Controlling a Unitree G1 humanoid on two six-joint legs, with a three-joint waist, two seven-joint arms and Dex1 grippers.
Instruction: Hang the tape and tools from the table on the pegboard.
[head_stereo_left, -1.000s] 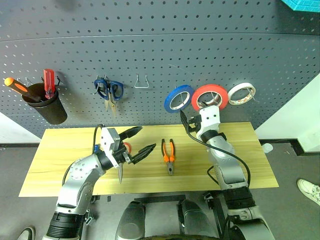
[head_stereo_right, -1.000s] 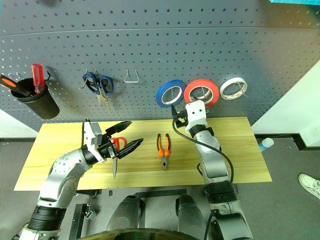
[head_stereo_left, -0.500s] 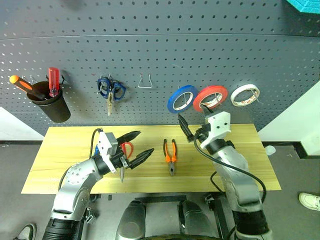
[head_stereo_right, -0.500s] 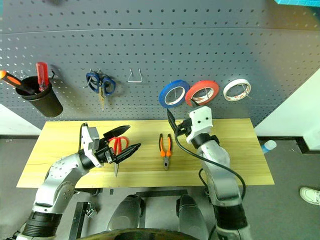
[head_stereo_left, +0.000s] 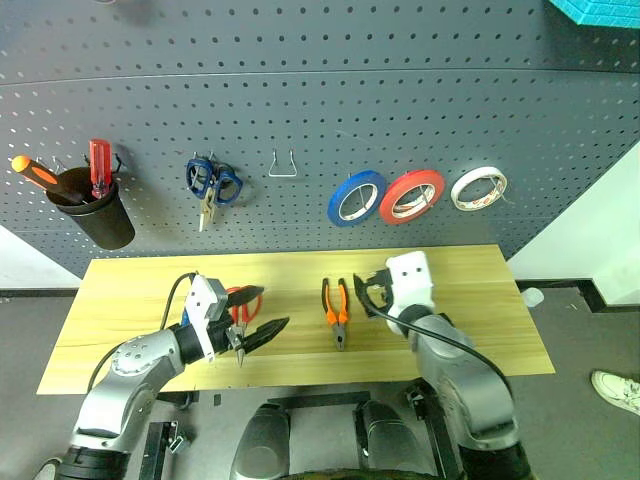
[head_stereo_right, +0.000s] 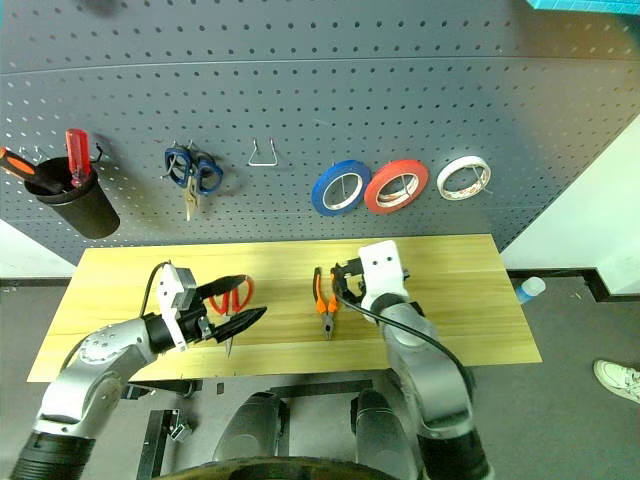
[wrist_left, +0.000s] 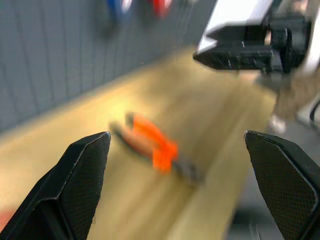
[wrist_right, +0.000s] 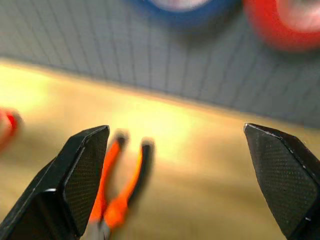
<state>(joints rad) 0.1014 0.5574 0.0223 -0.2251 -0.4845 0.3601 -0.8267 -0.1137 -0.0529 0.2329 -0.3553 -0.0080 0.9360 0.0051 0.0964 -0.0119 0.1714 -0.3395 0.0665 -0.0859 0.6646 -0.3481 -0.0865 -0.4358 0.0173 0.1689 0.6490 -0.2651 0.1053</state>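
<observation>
red tape (head_stereo_left: 412, 196) hangs on pegboard (head_stereo_left: 320, 110) between blue roll (head_stereo_left: 356, 198) and white roll (head_stereo_left: 478, 188) | pliers (head_stereo_left: 337, 309) and red scissors (head_stereo_right: 234, 301) lie flat on our plank desk (head_stereo_left: 480, 300) | our left hand (head_stereo_left: 255, 315) gapes wide, empty, over scissors | our right hand (head_stereo_left: 366, 296) wide, empty, beside pliers | left wrist view catches right hand past pliers

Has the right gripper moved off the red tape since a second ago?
Yes. The right gripper has dropped away from the red tape, which hangs on the pegboard, and is now low over the table beside the pliers, jaws open.
</observation>
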